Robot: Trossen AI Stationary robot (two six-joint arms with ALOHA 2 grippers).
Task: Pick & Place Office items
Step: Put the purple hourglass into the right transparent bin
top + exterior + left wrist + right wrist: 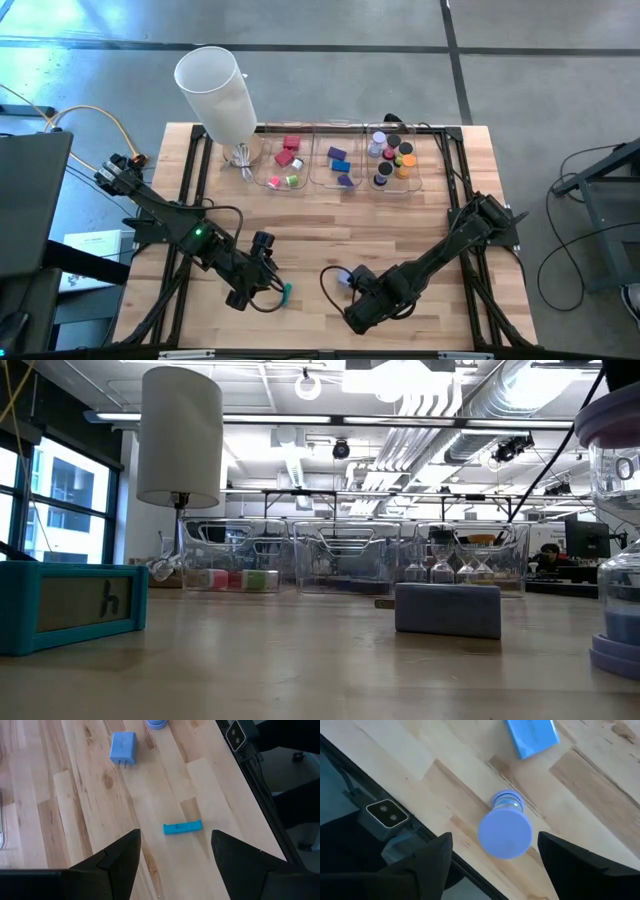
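Observation:
A teal digital clock stands on the wooden table near its front edge. My left gripper (175, 834) hovers open above it, one finger on either side, without touching. A lavender spool (505, 832) stands upright on the table under my open right gripper (495, 840), whose fingers flank it and stay clear. A blue block (532, 735) lies flat just beyond the spool. In the high view my left gripper (266, 292) is at front centre-left and my right gripper (352, 300) at front centre-right.
Three clear bins (311, 182) stand in a row at the table's far edge, holding red, green, purple, blue, black and orange pieces. A tall white cylinder (215, 90) stands at the far left. Bare wood (330, 225) lies between the bins and the grippers.

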